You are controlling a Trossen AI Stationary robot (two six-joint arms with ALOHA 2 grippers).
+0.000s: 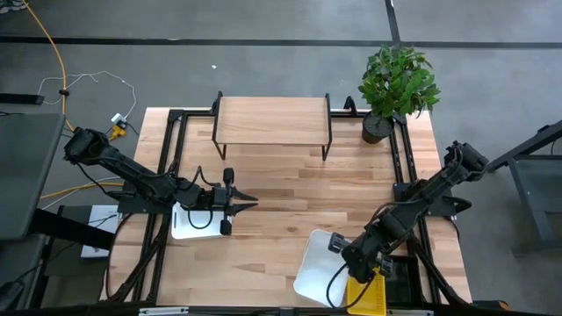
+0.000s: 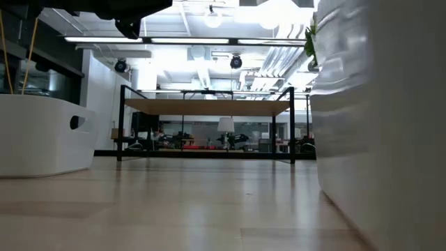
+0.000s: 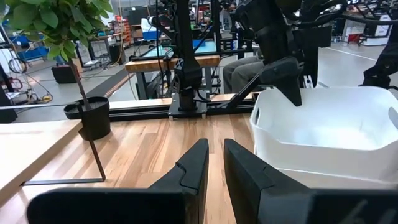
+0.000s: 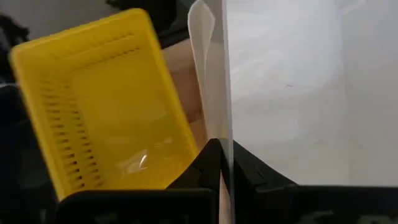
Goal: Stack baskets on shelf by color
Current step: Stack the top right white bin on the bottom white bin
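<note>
The right tool (image 4: 225,163) had its fingers pinched on the wall of a white basket (image 1: 318,263), well out from the shelf (image 1: 272,118), with a yellow basket (image 1: 369,294) just beyond it. The shelf stood bare. The left tool (image 1: 248,205) pointed along the surface, its fingers narrow and empty, another white basket (image 1: 195,224) beneath that arm. Looked like the first lift; next came a small shift left over the table.

The wooden shelf (image 1: 270,120) stands bare at upper centre. One white basket (image 1: 195,220) sits lower left, another white basket (image 1: 318,268) lower right, beside a yellow mesh basket (image 1: 369,293) at the bottom edge.
</note>
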